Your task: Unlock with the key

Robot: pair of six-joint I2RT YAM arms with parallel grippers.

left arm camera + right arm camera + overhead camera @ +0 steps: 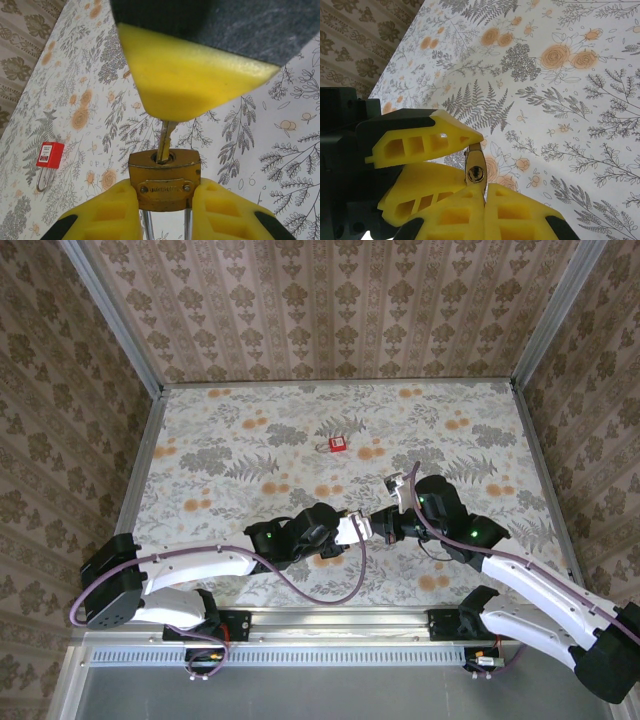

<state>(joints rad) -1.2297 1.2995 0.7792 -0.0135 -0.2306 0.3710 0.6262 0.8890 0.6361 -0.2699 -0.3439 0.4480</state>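
Item: brass padlock (165, 186), one, held off the table (250, 430) near its front middle, between the two arms. Left gripper (165, 202) is clamped across the sides of the body, shackle legs running back between its fingers, keyway face turned toward the other arm. Key (165, 142): blade seated in the keyway, head pinched in the closed right gripper (482, 194). Handling, as judged: body compact, rigid, probably heavy for its bulk. Its smooth metal faces are apt to twist in the yellow pads under torque, so hold the broad faces squarely, clear of the shackle (it needs room to spring). Key thin and stiff, liable to bend if levered sideways; grip the head flat and turn about the blade's own axis. Also present: red padlock (50, 154), lying on the table, well apart.
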